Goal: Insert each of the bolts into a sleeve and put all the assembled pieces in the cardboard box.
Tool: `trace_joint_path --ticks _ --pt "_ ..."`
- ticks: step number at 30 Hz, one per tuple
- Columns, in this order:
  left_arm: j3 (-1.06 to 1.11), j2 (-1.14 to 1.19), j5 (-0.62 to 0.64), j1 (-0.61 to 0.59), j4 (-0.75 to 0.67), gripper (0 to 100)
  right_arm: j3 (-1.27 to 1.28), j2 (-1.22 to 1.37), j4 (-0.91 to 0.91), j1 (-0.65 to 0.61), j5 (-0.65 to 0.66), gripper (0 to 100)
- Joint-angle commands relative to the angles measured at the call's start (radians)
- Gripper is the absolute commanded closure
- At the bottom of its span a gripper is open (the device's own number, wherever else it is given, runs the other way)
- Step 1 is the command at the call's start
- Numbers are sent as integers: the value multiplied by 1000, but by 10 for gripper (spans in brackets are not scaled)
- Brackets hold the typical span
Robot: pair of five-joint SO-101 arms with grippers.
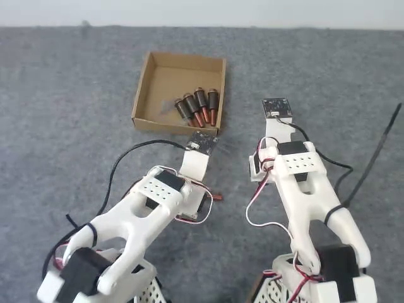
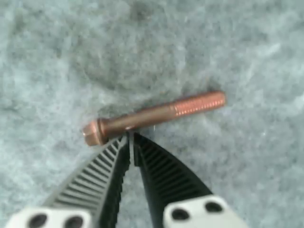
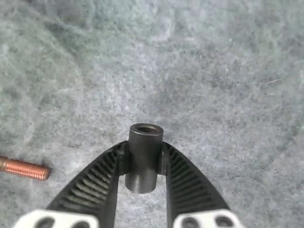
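High view: grey carpet (image 1: pixel 63 126) covers the table; cardboard box (image 1: pixel 170 79) sits open-topped at approx. 11 o'clock from centre; four assembled pieces (image 1: pixel 197 106), dark sleeves w/ copper bolt ends showing, lie side by side in the box's 4 o'clock corner. Left arm (image 1: pixel 151 202) comes in from 7 o'clock, right arm (image 1: pixel 303 177) from 5 o'clock, both white w/ black motors; they are near each other but apart. A copper tip pokes out beside the left arm's wrist, just off centre toward 6 o'clock.

Left wrist view: left gripper (image 2: pixel 131 137) has its black ribbed fingers drawn nearly together, only a thin slit between; the tips meet the shank of a copper bolt (image 2: pixel 152 115) right by its flanged head; the bolt runs crosswise to the fingers, threaded end pointing right; can't tell if it's pinched or just touched.

Right wrist view: right gripper (image 3: pixel 143 154) is clamped on a dark sleeve (image 3: pixel 145 142), one finger on each side; the sleeve stands upright, open bore facing up, over the carpet; the bolt's threaded end shows well off to one side.
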Motion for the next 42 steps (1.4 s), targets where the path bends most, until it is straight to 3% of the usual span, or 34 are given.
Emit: trace_joint_path --ticks 1,7,15,22,30,38,42 --pt "-4 -38 14 -11 -44 988 -9 -7 -16 12 11 991" --pt "-2 -38 26 -11 -147 988 -8 -7 -16 15 11 991" --pt "-13 12 276 -48 -328 988 -8 -7 -16 16 11 991" --pt "-116 106 292 -97 -270 987 -8 -7 -15 16 11 991" --pt "-108 -103 293 -89 -150 983 -8 -7 -15 16 11 991" --pt "-59 -160 293 -87 -84 724 -8 -7 -16 16 11 991" --pt "-12 -158 344 -87 -144 751 -8 -7 -16 16 11 991"
